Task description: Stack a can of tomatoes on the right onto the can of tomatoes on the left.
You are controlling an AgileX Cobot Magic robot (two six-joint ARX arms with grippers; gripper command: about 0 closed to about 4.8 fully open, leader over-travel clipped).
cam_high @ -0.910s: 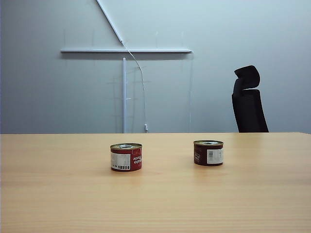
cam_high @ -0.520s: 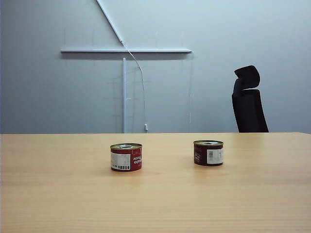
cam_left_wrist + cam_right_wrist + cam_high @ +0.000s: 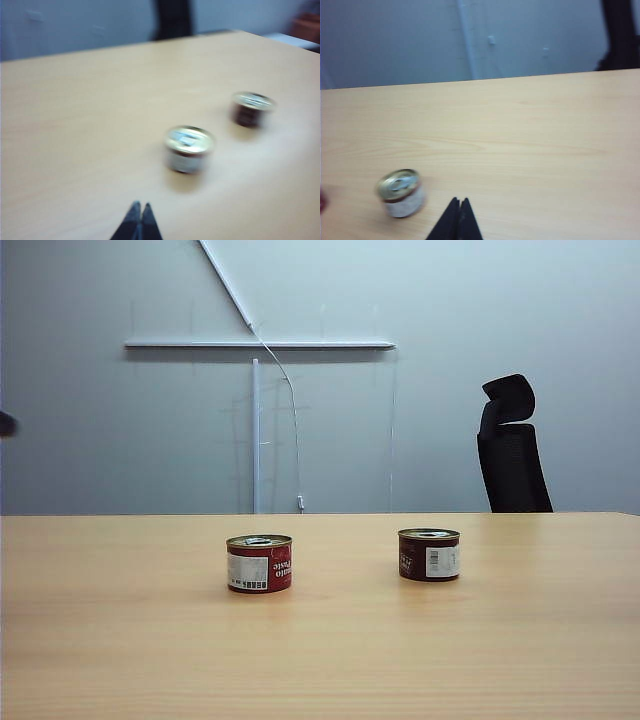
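Two short red tomato cans stand upright and apart on the wooden table (image 3: 120, 640): the left can (image 3: 259, 563) and the right can (image 3: 429, 555). The blurred left wrist view has the left can (image 3: 189, 148) nearer and the right can (image 3: 252, 108) farther. My left gripper (image 3: 140, 205) hovers short of them, shut and holding nothing. In the right wrist view the right can (image 3: 401, 192) stands beside my right gripper (image 3: 459, 200), which is shut and empty, apart from the can. Neither gripper's fingers show in the exterior view.
A black office chair (image 3: 512, 445) stands behind the table's far right edge. A grey wall with a white rail (image 3: 260, 344) lies behind. A small dark shape (image 3: 5, 423) pokes in at the exterior view's left edge.
A small dark shape has come into the exterior view at its left edge. Both cans stand where they were.
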